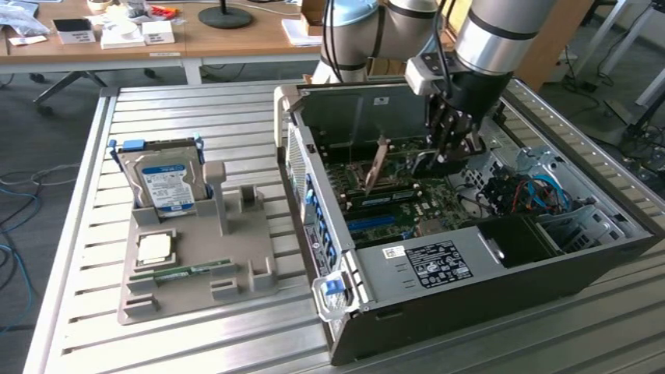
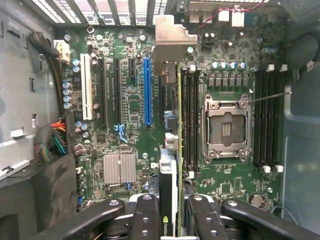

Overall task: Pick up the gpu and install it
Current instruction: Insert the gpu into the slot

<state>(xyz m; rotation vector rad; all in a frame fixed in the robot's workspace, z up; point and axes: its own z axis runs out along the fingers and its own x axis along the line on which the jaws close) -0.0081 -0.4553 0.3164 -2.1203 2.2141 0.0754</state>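
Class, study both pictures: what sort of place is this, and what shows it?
Probably a robotics lab or workshop: a robot arm reaches into an open computer case on a slatted metal table, with cluttered desks behind.

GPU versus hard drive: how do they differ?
The gpu is clamped in the gripper inside the case; the hard drive stands in the grey holder. The gpu is dark and thin; the hard drive is silver with a blue label. Both stand roughly upright.
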